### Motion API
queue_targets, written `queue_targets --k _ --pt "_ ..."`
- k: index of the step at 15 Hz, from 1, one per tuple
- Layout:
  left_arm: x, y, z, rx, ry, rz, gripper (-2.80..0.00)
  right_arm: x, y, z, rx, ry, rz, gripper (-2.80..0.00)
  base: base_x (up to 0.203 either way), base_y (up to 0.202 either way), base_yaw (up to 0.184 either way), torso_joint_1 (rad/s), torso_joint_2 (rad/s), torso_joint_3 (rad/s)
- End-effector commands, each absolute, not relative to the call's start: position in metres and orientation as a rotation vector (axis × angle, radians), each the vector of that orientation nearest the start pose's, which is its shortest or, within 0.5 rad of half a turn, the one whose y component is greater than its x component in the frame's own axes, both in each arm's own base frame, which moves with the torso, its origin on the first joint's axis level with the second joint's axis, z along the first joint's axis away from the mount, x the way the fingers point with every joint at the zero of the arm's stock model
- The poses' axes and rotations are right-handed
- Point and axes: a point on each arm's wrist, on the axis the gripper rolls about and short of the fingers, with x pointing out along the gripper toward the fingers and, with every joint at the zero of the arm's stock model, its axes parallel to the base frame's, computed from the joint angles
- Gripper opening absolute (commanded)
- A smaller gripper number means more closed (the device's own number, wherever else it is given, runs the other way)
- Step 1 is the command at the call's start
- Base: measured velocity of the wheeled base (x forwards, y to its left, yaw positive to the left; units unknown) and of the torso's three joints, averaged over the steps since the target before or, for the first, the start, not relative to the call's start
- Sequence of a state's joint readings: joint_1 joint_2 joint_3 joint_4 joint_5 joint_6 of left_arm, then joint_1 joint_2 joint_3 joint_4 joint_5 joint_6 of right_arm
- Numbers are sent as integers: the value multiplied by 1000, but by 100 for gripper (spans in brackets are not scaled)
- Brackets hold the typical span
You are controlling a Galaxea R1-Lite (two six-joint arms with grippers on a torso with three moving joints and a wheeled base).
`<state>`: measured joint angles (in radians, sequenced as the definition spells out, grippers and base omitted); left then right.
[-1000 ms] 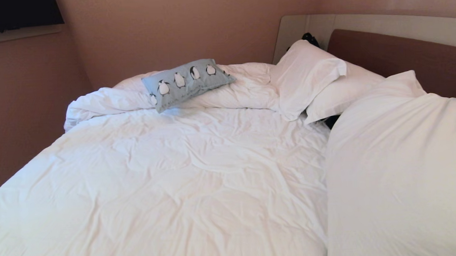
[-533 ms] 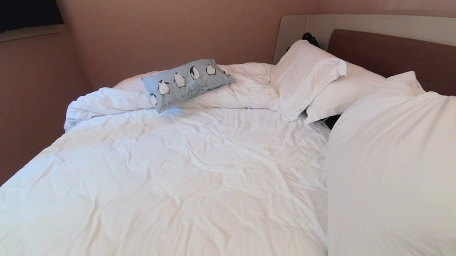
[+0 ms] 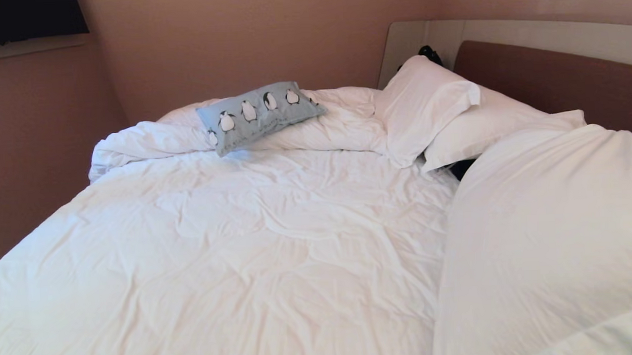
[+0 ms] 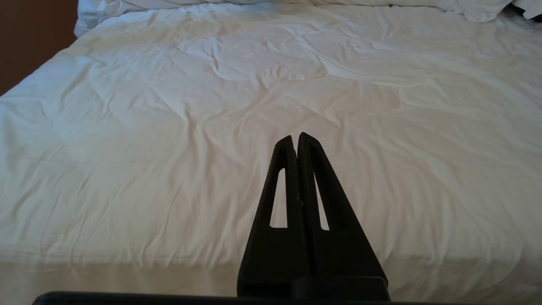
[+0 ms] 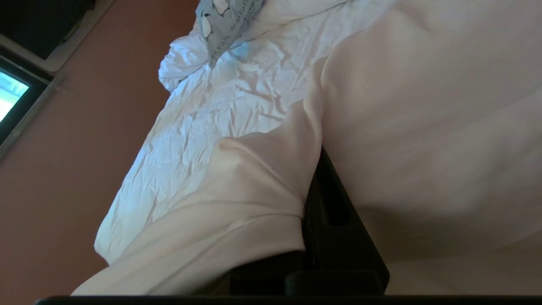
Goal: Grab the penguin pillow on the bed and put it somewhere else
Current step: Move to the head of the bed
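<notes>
Right gripper (image 5: pixel 313 203), clamped on a large white pillow (image 3: pixel 553 231), is my working arm; the penguin pillow (image 3: pixel 260 115) lies far ahead-left on the bed (image 3: pixel 244 244), long axis crosswise.

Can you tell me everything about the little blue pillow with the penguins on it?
The small rectangular light-blue fabric penguin pillow is soft-looking and printed with a row of black-and-white penguins, with a line of dark writing beneath them. It lies tilted at the far side of the bed, propped on the bunched-up white duvet roll. Only the bedding touches it.
</notes>
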<state>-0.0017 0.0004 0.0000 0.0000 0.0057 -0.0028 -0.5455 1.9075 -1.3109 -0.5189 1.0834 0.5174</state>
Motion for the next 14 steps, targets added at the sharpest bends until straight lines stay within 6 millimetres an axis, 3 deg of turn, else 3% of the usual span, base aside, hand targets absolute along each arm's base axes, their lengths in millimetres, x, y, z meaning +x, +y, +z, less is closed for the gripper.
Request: queue_targets --k 1,8,11,14 --pt "-23 0 75 -3 1 5 -280 334 -178 238 564 193 507 -280 0 0 0 0 0 0" --pt "-23 0 75 -3 0 5 -280 319 -166 261 524 139 457 -280 0 0 0 0 0 0" --pt "-23 0 75 -3 0 5 -280 317 -148 277 498 66 313 -280 0 0 0 0 0 0" --pt "-23 0 75 -3 0 5 -280 302 -125 303 460 -9 191 -280 0 0 0 0 0 0"
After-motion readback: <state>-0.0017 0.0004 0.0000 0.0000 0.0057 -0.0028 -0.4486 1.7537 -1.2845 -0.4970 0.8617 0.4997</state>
